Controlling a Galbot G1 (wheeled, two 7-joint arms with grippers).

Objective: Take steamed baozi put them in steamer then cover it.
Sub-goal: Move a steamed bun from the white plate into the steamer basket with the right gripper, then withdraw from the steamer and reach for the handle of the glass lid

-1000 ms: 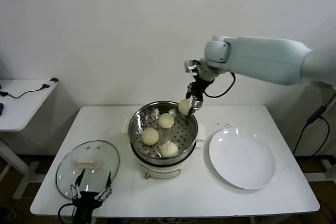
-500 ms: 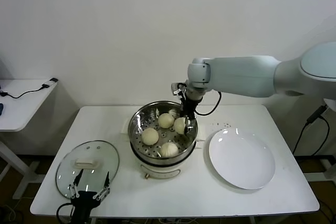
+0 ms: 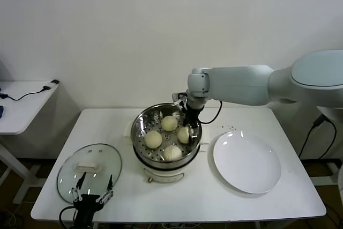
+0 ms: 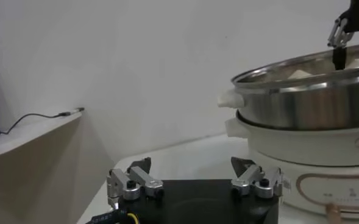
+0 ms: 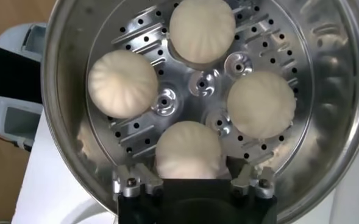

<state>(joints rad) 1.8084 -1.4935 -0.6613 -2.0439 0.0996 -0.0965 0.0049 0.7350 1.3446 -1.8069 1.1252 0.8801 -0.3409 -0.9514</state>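
Reaching into steamer (image 3: 166, 132), our right gripper (image 5: 190, 181) stands spread around fourth of the baozi (image 5: 189, 149), all four inside. We judge cover (image 3: 89, 165), beside left gripper (image 3: 94, 196) (spread, empty), heavy, fragile, slippery: take bar handle (image 3: 89, 167).

It looked like a robot test lab staged as a kitchen: a plain white rectangular table (image 3: 257, 197) against a bare white wall (image 3: 134, 30), and a second white side desk (image 3: 21, 105) carrying a loose black cable (image 3: 32, 94).
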